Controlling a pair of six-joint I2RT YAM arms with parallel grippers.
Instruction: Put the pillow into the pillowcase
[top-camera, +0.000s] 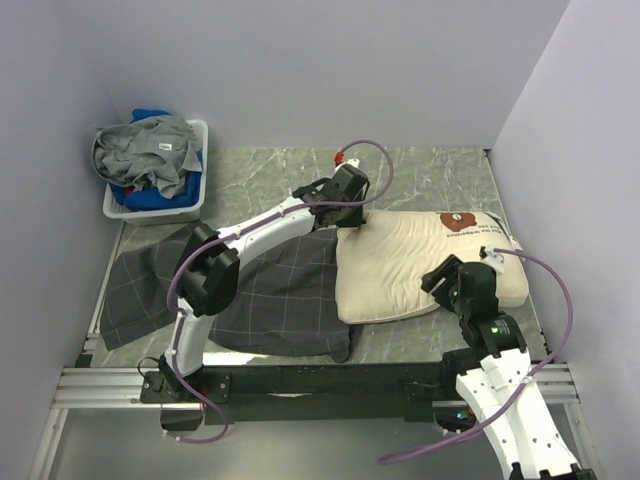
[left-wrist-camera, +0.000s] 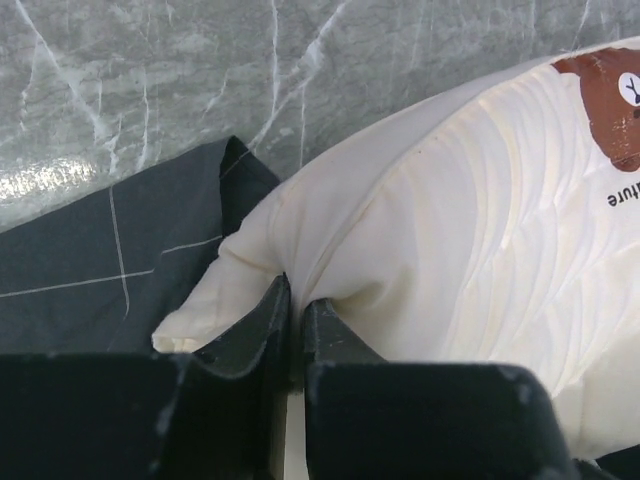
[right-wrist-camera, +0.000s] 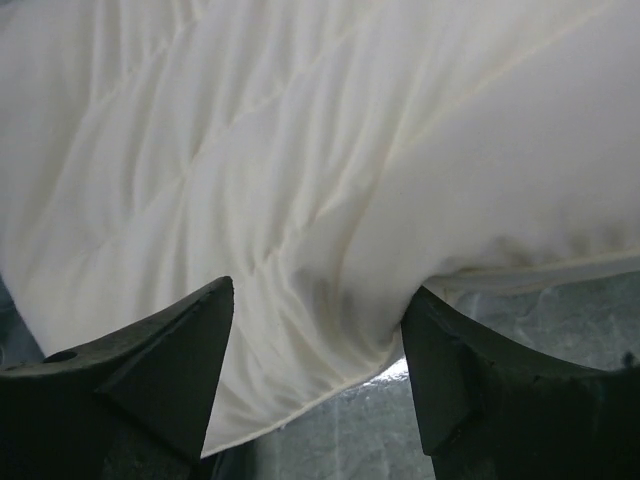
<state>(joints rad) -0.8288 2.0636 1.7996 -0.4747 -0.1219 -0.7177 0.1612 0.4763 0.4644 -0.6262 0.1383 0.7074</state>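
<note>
The cream pillow (top-camera: 420, 262) lies on the right of the table, bear face at its far right end. The dark grey grid pillowcase (top-camera: 250, 295) lies flat to its left, touching it. My left gripper (top-camera: 350, 222) is shut on a pinch of the pillow's far-left corner, seen in the left wrist view (left-wrist-camera: 296, 305) with the pillow (left-wrist-camera: 450, 230) and the pillowcase (left-wrist-camera: 100, 250) beside it. My right gripper (top-camera: 452, 278) is open at the pillow's near edge; in the right wrist view (right-wrist-camera: 318, 300) the pillow (right-wrist-camera: 300, 150) sits between its fingers.
A white basket (top-camera: 190, 205) of grey and blue clothes stands at the far left corner. Walls close in the left, back and right sides. The grey marble tabletop (top-camera: 420, 180) shows behind the pillow.
</note>
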